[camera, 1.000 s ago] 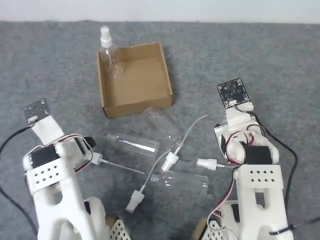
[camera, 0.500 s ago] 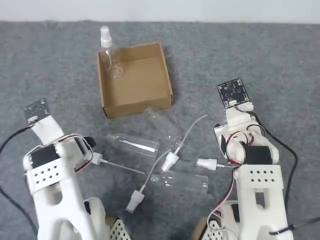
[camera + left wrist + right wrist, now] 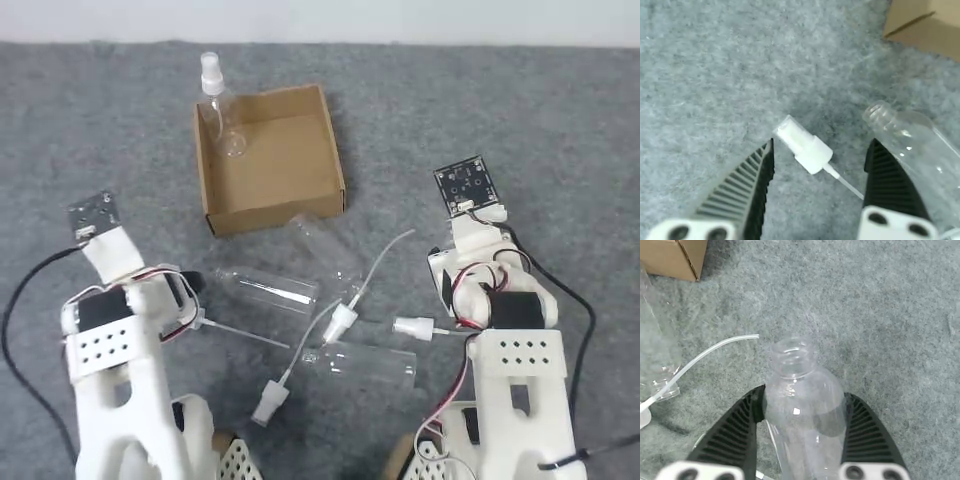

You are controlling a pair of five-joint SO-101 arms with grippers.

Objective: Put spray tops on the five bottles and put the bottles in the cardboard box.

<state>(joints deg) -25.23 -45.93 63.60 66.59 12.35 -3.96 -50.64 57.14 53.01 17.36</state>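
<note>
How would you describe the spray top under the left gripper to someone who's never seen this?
From the cardboard box, come down toward the left arm. There a white spray top lies on the grey carpet inside the open left gripper, beside the mouth of an uncapped bottle. It's the leftmost of the loose tops.

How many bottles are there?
5: one capped bottle leaning in the cardboard box, three bare bottles lying on the carpet, and one held bottle in the right gripper.
</note>
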